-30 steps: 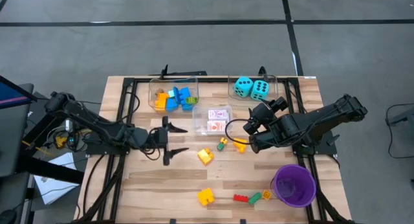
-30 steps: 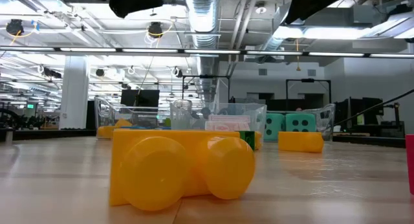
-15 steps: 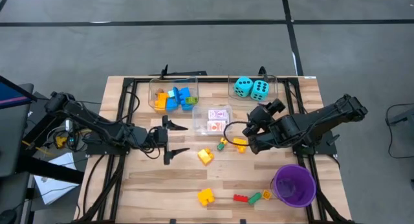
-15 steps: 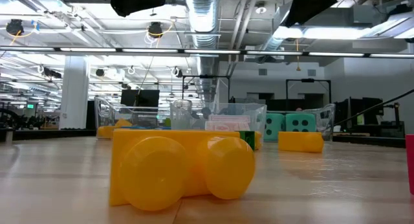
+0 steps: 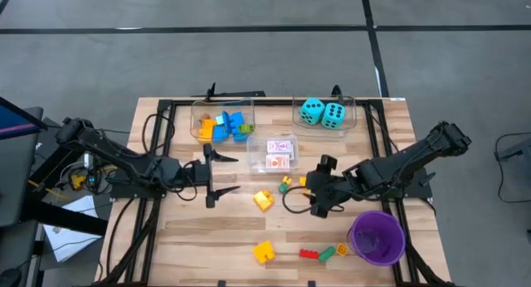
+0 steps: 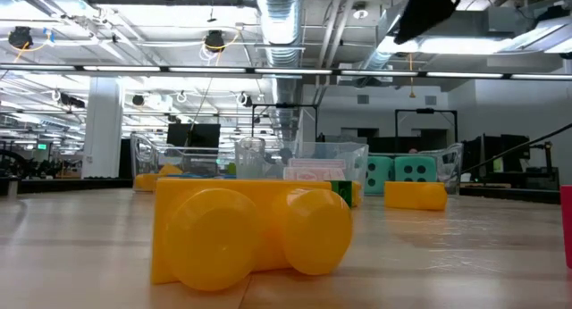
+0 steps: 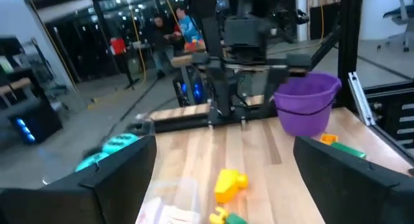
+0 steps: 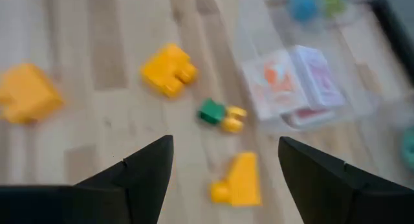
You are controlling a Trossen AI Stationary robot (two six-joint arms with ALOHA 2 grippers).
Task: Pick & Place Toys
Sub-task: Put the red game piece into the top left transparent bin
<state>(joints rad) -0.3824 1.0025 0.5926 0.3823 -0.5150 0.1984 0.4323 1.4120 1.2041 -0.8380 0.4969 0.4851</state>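
The left gripper (image 5: 209,177) is waiting with jaws released over the wooden table (image 5: 182,237). Further right, the right gripper (image 8: 223,160), jaws released and empty, is hovering near the small yellow plastic brick (image 8: 237,180) lying below the clear card bin (image 5: 282,153). That brick is probably light, rigid and slick, so pinching its flat opposite sides looks safest.

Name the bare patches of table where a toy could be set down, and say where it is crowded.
Bare wood lies between the left gripper and the yellow brick near the front edge. It is crowded around the right gripper, the card bin and the purple cup.
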